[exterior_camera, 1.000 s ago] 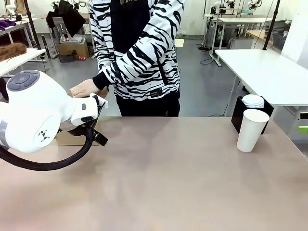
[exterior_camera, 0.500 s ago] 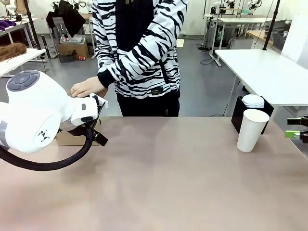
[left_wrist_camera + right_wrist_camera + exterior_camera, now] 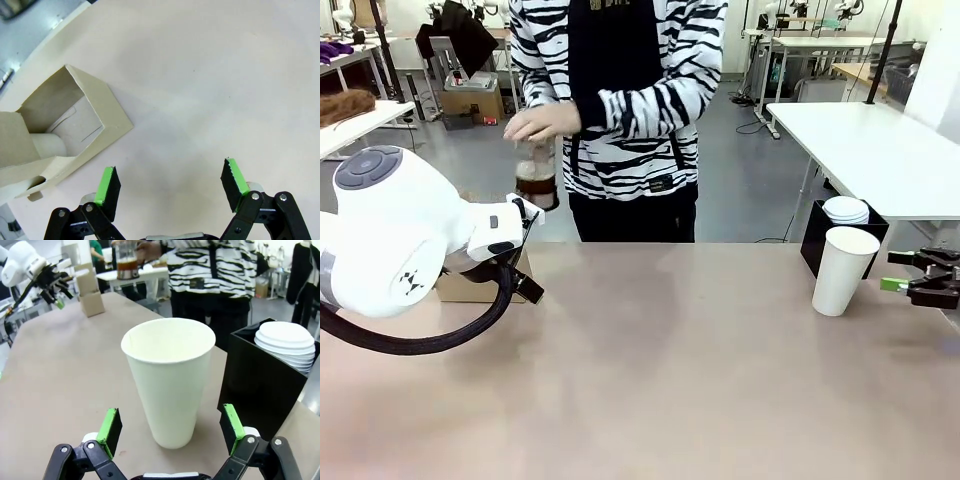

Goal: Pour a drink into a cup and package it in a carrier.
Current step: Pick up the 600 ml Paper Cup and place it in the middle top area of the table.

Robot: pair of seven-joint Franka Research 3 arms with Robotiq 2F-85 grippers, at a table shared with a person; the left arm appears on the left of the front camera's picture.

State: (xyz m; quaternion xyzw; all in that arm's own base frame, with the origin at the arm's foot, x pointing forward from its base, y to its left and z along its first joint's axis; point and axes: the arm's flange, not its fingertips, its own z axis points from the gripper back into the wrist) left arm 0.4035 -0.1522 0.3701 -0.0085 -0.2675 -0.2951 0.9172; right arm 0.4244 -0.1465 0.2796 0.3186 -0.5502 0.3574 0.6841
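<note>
Cup (image 3: 170, 380) stands plain white beside black box (image 3: 252, 385).

The cup (image 3: 844, 270) is plain white; the box (image 3: 814, 245) just behind it is black, its stacked lids (image 3: 846, 210) white; the worktop (image 3: 700, 360) under the cup is pinkish beige; well apart from the cup, the carrier (image 3: 465, 290) is brown, the drink (image 3: 535, 187) dark reddish-brown; the person's jacket (image 3: 655, 110) is zebra-striped black and white; the fingers (image 3: 111, 429) of the right gripper (image 3: 170, 410), flanking the cup, are black with green pads.
</note>
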